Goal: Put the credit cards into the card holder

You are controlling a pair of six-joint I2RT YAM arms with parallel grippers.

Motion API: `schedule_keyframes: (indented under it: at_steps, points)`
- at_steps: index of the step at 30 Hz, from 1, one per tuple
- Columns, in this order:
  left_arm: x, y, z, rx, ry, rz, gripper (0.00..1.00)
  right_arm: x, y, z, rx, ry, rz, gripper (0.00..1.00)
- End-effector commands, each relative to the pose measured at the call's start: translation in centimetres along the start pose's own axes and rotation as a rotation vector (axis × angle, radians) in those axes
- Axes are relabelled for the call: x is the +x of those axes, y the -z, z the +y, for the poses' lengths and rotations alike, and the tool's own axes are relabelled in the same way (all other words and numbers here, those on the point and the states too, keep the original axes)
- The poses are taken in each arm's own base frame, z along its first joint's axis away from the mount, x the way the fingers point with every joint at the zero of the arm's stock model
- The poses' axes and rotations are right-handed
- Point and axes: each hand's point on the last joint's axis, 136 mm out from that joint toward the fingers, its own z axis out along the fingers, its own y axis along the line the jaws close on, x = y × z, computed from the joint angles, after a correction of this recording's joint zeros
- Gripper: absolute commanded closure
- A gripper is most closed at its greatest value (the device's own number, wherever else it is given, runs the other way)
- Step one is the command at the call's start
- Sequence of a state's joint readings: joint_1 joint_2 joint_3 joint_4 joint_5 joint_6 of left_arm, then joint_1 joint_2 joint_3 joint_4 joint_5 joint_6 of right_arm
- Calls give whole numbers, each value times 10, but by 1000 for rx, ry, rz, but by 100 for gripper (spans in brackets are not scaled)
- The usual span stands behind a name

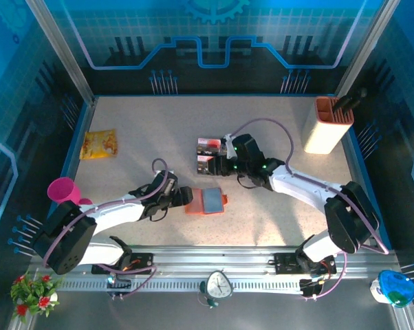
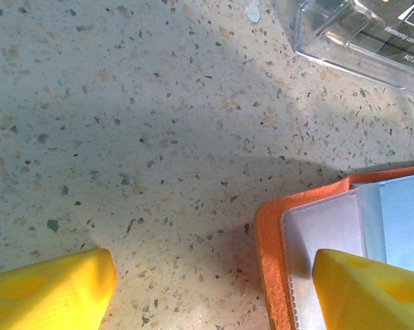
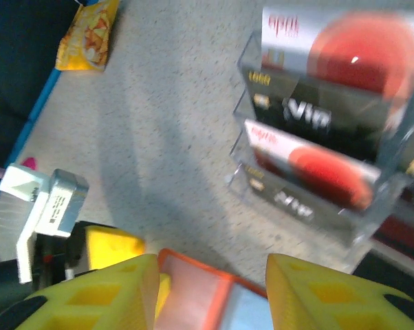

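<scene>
The speckled beige table is carrying everything. The left pincer is standing wide open and gripping nothing. 1 smooth yellow finger is hanging over bare table and the other over the card holder; I cannot tell whether it is touching. The right pincer is standing partly open and empty, its 2 blocky fingers hanging above the near part of the tray.

A tall cream-and-orange container is standing well apart at the far right. A pink cup is sitting at the left edge, with a crinkled yellow snack packet beyond it. The clear hard plastic tray is sitting mid-table, partly under the right pincer. The orange-red holder is lying open and flat nearer the arms, its grey-clear pockets facing up. The credit cards, glossy black with red discs and white lettering, are resting in tiers in the tray.
</scene>
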State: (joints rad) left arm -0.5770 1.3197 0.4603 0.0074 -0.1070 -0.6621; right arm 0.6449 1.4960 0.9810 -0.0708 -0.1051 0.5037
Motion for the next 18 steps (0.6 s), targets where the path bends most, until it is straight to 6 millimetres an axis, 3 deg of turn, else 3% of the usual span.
schedule_keyframes:
  at_steps: [1, 9, 18]
  points:
    - [8, -7, 13, -60, -37, 39, 22, 12, 18, -34, 156, 213, 133, 54]
    - [7, -11, 10, -56, -46, 46, 22, 31, 15, -47, 199, 425, 308, 55]
    - [5, -12, 8, -57, -48, 47, 22, 44, 4, -63, 323, 594, 388, 56]
